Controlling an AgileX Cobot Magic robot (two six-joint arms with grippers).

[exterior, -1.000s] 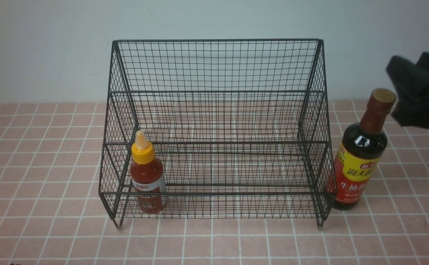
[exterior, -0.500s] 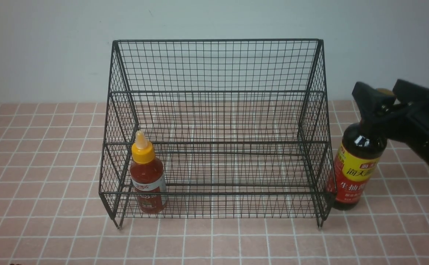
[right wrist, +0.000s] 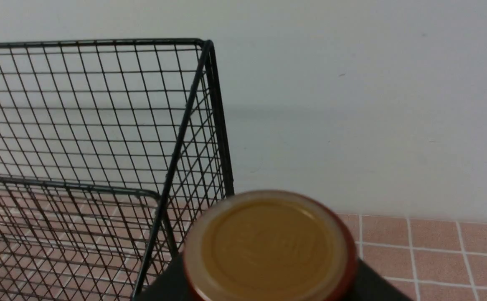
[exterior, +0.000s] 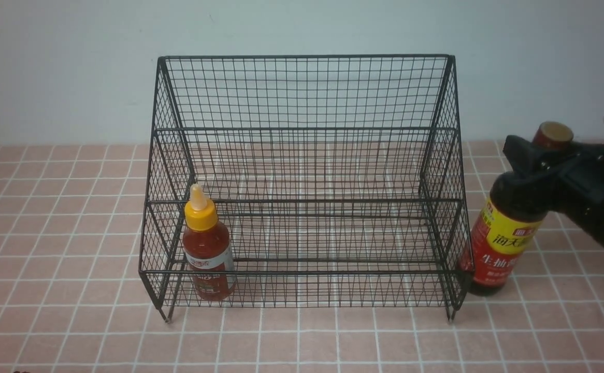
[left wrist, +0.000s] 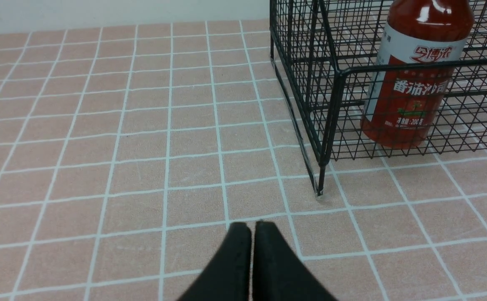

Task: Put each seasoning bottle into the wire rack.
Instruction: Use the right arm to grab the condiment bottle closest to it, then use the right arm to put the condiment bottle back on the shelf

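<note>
Because the soy-sauce bottle (exterior: 506,239) stands beside the wire rack (exterior: 302,128), our right claw (exterior: 539,156) pinches its neck, left claw (left wrist: 252,230) pressed together.

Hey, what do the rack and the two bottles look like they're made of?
Wire rack: thin metal wire, matte black coating, open welded grid. Red sauce bottle: probably soft glossy plastic, given its squeeze nozzle. Soy-sauce bottle: dark and glossy; glass or plastic, cannot tell.

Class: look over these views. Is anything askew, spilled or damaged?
The soy-sauce bottle, just right of the wire rack, leans away from it, the right gripper clasped round its neck. The red sauce bottle stands upright inside the rack. Nothing looks spilled or damaged.
</note>
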